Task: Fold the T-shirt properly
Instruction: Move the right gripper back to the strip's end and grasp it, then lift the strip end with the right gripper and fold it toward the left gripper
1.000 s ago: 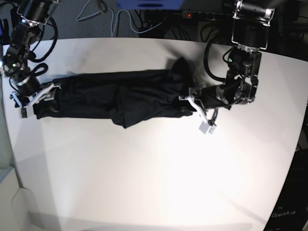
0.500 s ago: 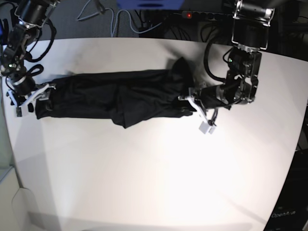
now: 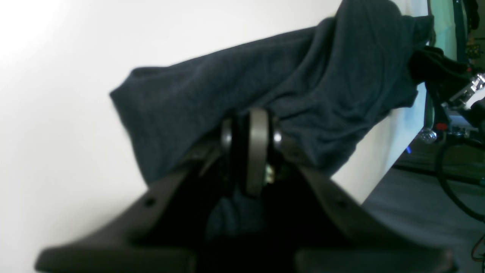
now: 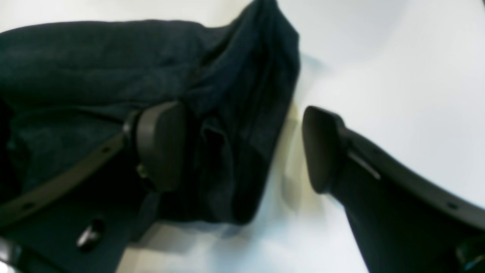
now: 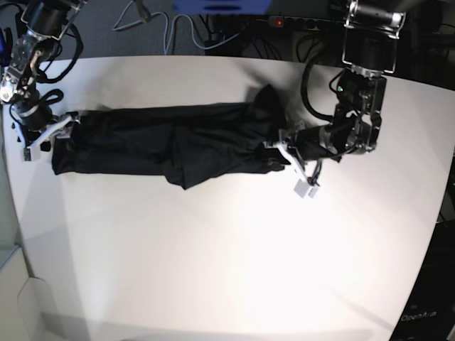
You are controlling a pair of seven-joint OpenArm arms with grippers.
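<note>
claws: right one [image 4: 242,148] wide, fingers apart at the shirt's narrow end, one over the cloth, the other beside it; no grip seen. left one [image 3: 248,151] narrow, its tips pinching dark fabric. lettering at lower right of base view, "openarm"-like, too small to read surely. t-shirt [image 5: 220,142]: black, bunched, wrinkled, lying crosswise on the white table [image 5: 213,249] between both arms.

From here I can see a big white desk [image 5: 234,256]. At the top of my view, a blue thing [image 5: 222,7] pokes in, and thin dark cords [image 5: 170,35] loop beside it. Small pale letters [image 5: 418,315] sit on black down in the corner.
</note>
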